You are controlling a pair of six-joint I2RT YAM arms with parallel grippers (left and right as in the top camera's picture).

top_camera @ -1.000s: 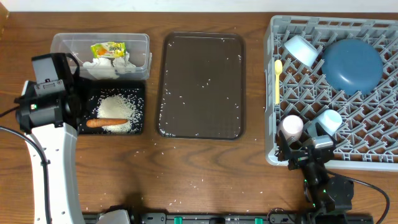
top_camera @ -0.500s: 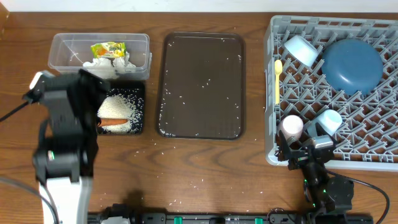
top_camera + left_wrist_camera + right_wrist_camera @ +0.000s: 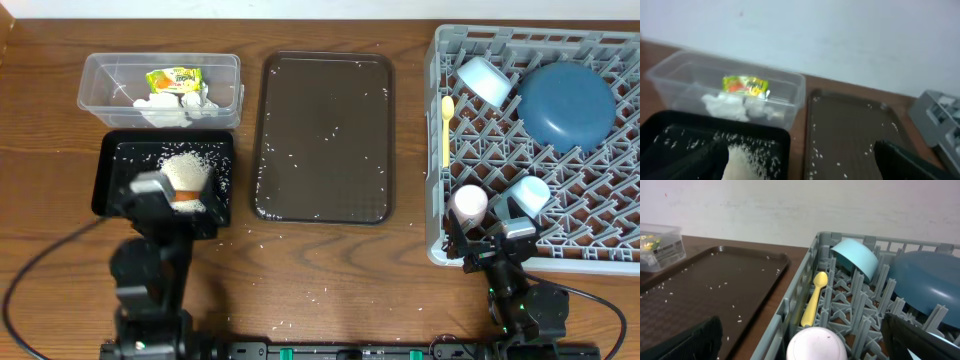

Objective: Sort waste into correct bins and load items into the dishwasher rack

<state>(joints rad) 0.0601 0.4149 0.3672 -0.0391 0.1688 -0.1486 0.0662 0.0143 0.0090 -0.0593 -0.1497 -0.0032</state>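
The clear tub (image 3: 100,75) holds the yellow-green wrapper (image 3: 172,78) and white tissue (image 3: 168,106); both also show in the left wrist view (image 3: 745,86). The black tray (image 3: 112,175) holds a rice pile (image 3: 186,166) and the carrot (image 3: 184,207), which is partly hidden. My left gripper (image 3: 160,192) is open and empty over the tray's front edge (image 3: 800,170). The grey rack (image 3: 600,225) holds the blue bowl (image 3: 566,105), light blue cup (image 3: 483,80), white bowl (image 3: 526,194), pink cup (image 3: 468,203) and yellow spoon (image 3: 446,130). My right gripper (image 3: 487,245) is open just in front of the pink cup (image 3: 815,345).
The dark brown serving tray (image 3: 325,135) lies between the bins and the rack, with scattered rice grains on it. A few loose grains lie on the wooden table (image 3: 325,294) near the front. A white wall runs along the back.
My left arm has swung to the right, bringing its gripper over the black tray. The right arm has not moved.
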